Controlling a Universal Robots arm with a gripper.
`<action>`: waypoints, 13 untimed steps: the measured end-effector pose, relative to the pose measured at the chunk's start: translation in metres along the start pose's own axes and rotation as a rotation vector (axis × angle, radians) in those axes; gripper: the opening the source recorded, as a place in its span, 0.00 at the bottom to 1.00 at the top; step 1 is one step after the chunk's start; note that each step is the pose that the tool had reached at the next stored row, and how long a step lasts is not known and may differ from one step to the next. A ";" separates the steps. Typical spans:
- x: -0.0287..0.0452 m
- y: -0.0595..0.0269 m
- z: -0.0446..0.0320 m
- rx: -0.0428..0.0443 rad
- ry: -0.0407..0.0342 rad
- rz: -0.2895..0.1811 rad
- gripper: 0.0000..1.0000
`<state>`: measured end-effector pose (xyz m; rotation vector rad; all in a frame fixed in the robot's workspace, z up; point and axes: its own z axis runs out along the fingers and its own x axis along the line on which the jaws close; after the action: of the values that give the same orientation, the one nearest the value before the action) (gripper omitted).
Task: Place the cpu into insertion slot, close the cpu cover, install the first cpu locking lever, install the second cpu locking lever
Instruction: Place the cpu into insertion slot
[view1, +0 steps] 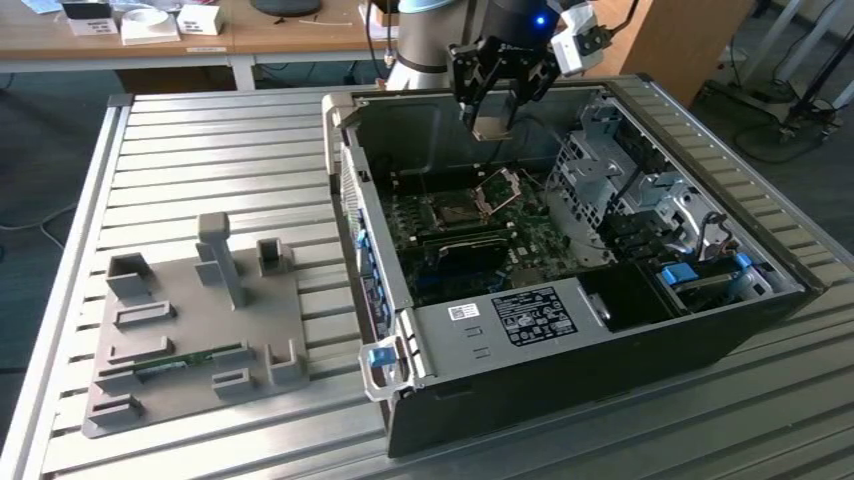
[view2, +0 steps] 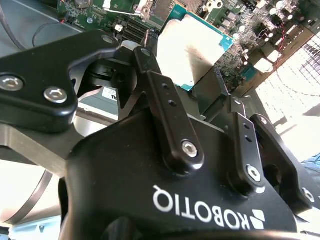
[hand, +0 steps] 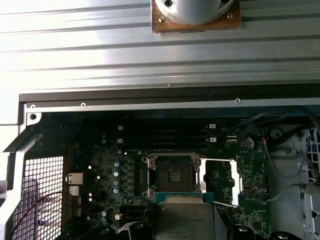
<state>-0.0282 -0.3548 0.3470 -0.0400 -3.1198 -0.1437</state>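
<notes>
— Hand (view1: 491, 112) first: open or closed?
— Clamped on the chip (view1: 491, 127), upper middle of the exterior view, over the open computer case (view1: 574, 365) on the bench (view1: 200, 140). In the second wrist view its fingers (view2: 167, 105) pinch the chip from two sides.
— And the socket (view1: 454, 212)?
— Middle of the frame, on the green board (view1: 534, 245), lower than the chip and apart from it. Its cover (view1: 503, 186) stands tilted up just beside it.
</notes>
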 end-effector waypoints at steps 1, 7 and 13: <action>0.0000 0.0000 0.0004 -0.0002 -0.0002 0.000 0.54; 0.0000 -0.0001 0.0010 0.0001 0.0000 0.000 0.54; 0.0000 -0.0003 0.0025 0.0001 0.0001 0.000 0.54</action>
<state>-0.0283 -0.3549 0.3445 -0.0400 -3.1198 -0.1435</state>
